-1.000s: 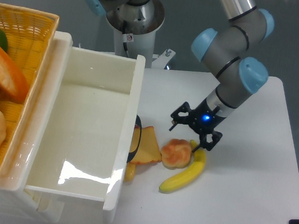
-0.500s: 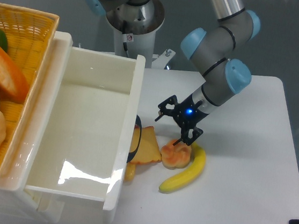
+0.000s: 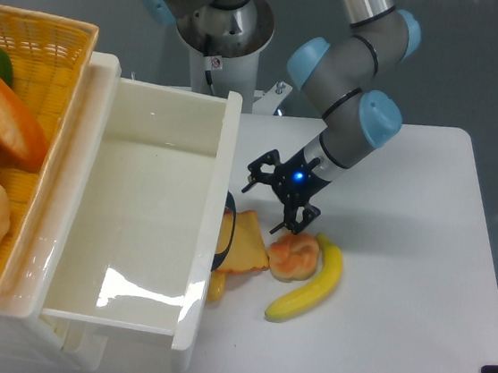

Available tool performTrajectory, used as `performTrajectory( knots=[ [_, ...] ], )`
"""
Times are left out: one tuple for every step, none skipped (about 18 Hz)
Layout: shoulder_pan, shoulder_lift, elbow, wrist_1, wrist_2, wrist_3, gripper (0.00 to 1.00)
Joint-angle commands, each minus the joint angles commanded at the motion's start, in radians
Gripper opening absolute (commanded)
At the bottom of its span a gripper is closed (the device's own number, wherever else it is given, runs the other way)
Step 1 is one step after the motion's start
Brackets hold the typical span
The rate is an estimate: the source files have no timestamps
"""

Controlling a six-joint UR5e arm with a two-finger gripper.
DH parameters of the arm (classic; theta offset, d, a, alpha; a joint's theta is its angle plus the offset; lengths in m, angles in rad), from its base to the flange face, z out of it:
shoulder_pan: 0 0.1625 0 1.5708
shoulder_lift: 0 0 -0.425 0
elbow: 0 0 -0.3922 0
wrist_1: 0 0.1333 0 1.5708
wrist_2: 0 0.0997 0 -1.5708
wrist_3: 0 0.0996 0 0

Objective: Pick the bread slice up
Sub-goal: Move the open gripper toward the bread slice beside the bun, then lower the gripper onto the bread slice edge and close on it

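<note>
The bread slice (image 3: pixel 246 246) lies flat on the white table, yellow-orange with a darker crust, its left edge against the white bin's wall. My gripper (image 3: pixel 262 204) hangs open just above and slightly right of it, one fingertip near the slice's top, the other close to the round bun (image 3: pixel 294 256). Nothing is between the fingers.
A round orange-pink bun and a yellow banana (image 3: pixel 307 284) lie right of the slice. A large white bin (image 3: pixel 211 227) stands to the left, with a dark object wedged at its wall. A wicker basket (image 3: pixel 56 110) at far left holds a loaf, a doughnut and a green item.
The gripper has travelled left across the table, from above the banana and bun towards the bread slice. The objects on the table have not moved.
</note>
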Motion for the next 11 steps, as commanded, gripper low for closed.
performTrajectory(
  knots=[
    [-0.002,0.0,0.0,0.002,-0.002,0.0,0.97],
    [-0.005,-0.002,0.0,0.003,-0.002,0.0,0.96],
    [-0.008,-0.002,0.0,0.002,-0.002,-0.002,0.96],
    [-0.009,-0.003,0.0,0.003,-0.002,-0.002,0.94],
    [-0.009,-0.005,0.0,0.005,-0.002,-0.002,0.93],
    [-0.009,-0.008,0.0,0.005,-0.002,-0.002,0.93],
    [-0.009,-0.009,0.0,0.006,-0.002,-0.002,0.91],
    [-0.011,-0.011,0.0,0.006,-0.002,-0.002,0.9],
    [-0.011,-0.017,0.0,0.006,-0.002,-0.002,0.89],
    [-0.015,-0.021,0.002,0.008,-0.002,-0.002,0.88],
    [-0.017,-0.023,0.002,0.012,-0.002,-0.002,0.88]
  ],
)
